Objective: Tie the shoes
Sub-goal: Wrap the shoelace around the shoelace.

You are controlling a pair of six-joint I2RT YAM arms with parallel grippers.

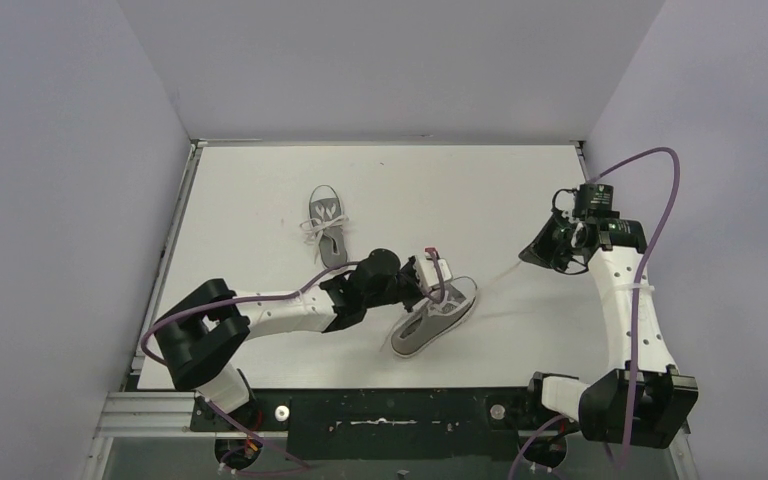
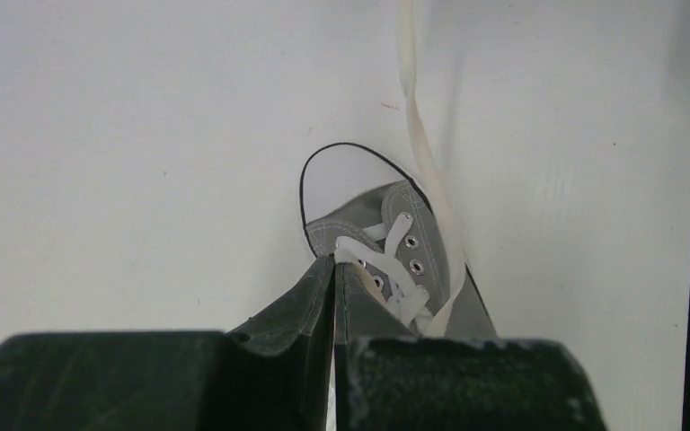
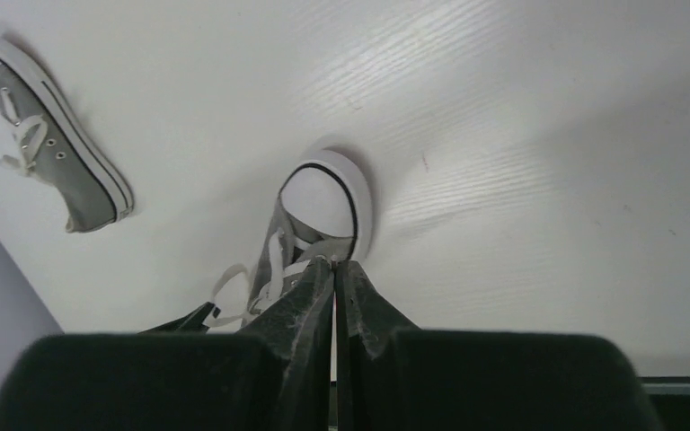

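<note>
Two grey canvas shoes lie on the white table. The near shoe (image 1: 435,315) lies at an angle under my left gripper (image 1: 430,272). It also shows in the left wrist view (image 2: 413,242) and the right wrist view (image 3: 319,202). My left gripper (image 2: 335,260) is shut on a white lace at the shoe's eyelets. A long stretch of the same lace (image 2: 422,135) runs taut away from the shoe to my right gripper (image 1: 538,256), which is shut on its end (image 3: 334,262). The far shoe (image 1: 327,225) lies apart, its laces bunched on top; the right wrist view also shows it (image 3: 49,135).
Grey walls enclose the table on the left, back and right. The table's black front rail (image 1: 390,410) carries both arm bases. A purple cable (image 1: 650,160) loops above the right arm.
</note>
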